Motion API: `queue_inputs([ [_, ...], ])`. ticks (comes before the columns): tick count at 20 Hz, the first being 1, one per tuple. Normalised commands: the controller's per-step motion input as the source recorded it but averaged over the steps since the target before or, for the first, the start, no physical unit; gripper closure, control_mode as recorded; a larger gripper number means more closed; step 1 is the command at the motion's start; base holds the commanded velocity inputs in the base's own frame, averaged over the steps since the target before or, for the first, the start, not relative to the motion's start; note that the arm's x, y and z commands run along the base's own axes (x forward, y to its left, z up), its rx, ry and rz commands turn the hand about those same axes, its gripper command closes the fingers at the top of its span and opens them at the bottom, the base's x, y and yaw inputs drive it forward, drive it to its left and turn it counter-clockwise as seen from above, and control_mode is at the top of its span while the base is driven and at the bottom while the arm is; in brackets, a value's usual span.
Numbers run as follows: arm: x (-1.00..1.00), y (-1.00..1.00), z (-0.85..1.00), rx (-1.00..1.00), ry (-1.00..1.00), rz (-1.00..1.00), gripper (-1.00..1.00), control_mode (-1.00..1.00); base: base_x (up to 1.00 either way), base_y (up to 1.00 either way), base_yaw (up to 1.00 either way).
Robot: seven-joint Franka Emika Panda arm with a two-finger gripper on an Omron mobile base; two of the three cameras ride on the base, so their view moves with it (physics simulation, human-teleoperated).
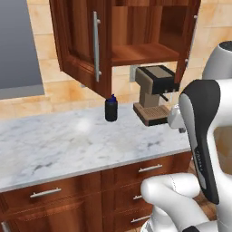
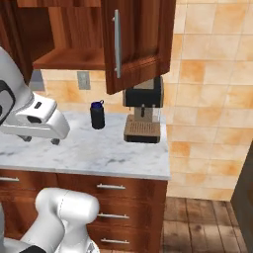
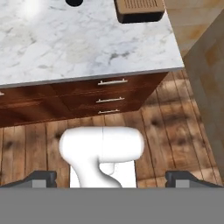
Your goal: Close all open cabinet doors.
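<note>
Both cabinet doors of the wall cabinet stand open. The left door (image 1: 81,43) swings out toward me, its long silver handle (image 1: 96,45) facing front. The right door (image 2: 141,39) also hangs open with its bar handle (image 2: 116,44) in plain sight; in the left base view this door (image 1: 190,38) is seen nearly edge-on. Between them the bare wooden shelf (image 1: 145,53) is exposed. My gripper (image 2: 40,140) is well below the doors, above the counter's front part, pointing down. It is open with nothing between its fingertips (image 3: 41,177).
A dark bottle (image 1: 111,108) and a coffee machine (image 1: 154,90) stand on the marble counter (image 1: 68,140) under the cabinet. Drawer fronts (image 3: 111,82) with short handles sit below. A tiled wall (image 2: 212,99) and wooden floor (image 2: 197,222) lie to the right.
</note>
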Motion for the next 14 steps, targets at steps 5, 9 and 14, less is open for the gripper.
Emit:
queue_inputs([
  [5, 0.0, 0.0, 0.0, 0.0, 0.0, 0.0, -1.0, 1.0, 0.25, -0.3, 0.04],
  [9, 0.0, 0.0, 0.0, 0.0, 0.0, 0.0, -1.0, 1.0, 0.28, -0.02, 0.19],
  [14, 0.0, 0.0, 0.0, 0.0, 0.0, 0.0, -1.0, 1.0, 0.33, 0.0, 0.27],
])
